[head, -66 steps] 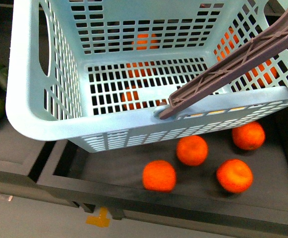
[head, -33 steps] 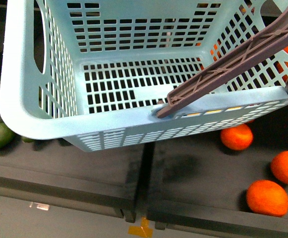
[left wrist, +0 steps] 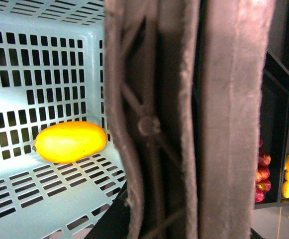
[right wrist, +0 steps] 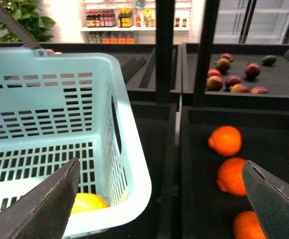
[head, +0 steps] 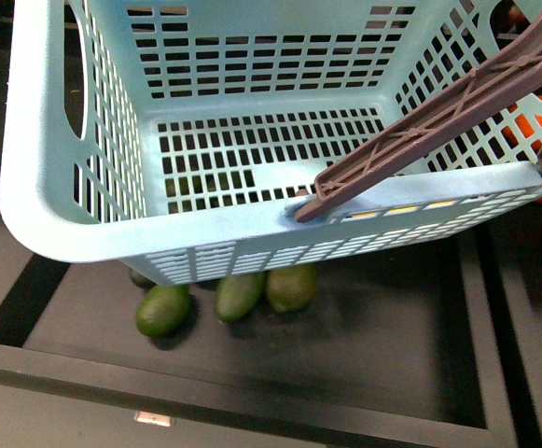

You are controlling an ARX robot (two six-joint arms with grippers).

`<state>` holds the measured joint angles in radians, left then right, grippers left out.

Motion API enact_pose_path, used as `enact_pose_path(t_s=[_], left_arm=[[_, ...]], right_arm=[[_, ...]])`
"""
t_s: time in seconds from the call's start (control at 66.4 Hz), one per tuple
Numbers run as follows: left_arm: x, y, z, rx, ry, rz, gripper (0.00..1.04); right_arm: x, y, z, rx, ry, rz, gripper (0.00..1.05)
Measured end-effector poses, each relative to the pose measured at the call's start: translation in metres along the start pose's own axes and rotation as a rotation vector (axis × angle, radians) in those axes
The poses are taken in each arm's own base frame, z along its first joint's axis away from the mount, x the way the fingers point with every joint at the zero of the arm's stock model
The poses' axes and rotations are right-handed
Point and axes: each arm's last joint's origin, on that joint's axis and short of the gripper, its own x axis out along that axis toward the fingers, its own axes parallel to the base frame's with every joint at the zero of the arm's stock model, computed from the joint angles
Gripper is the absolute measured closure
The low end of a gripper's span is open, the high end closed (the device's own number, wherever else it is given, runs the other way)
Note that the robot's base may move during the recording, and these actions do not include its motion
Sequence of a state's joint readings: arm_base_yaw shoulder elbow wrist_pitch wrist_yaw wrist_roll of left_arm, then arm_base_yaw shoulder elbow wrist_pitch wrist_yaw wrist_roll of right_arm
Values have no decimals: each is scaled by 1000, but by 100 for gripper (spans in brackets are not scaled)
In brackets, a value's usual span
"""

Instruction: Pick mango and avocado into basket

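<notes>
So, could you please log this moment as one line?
mango: in basket | avocados: several on shelf below basket | right gripper: open, empty

oranges in a dark tray, reddish fruit further back

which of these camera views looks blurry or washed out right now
Left wrist view: the basket's brown handle fills the frame up close, soft and out of focus; the mango is sharper. Right wrist view: the far shop wall glares white. Front view: evenly lit, fairly sharp.

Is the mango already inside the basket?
Yes, the mango lies on the slotted floor of the basket in the left wrist view.
</notes>
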<state>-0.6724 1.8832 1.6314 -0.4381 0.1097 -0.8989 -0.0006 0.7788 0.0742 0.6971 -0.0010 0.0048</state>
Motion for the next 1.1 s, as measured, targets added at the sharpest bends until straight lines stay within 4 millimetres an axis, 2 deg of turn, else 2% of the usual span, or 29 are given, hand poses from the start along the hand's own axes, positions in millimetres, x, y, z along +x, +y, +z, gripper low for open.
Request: enact_pose_path(t_s=[0.738,0.979,1.024,1.099], left_arm=[[0,0,0,-2,3,-3,91],[-1,6,7,-4,-35,26,91],[-1,5,6,2,-32,24,91],[-1,4,5,2,-25,19,91]], right_arm=[[0,0,0,0,1,0,9],[0,0,0,-1,1,3,9],[4,0,0,55,98,-70,9],[16,-11,9,180,365,-282,9]])
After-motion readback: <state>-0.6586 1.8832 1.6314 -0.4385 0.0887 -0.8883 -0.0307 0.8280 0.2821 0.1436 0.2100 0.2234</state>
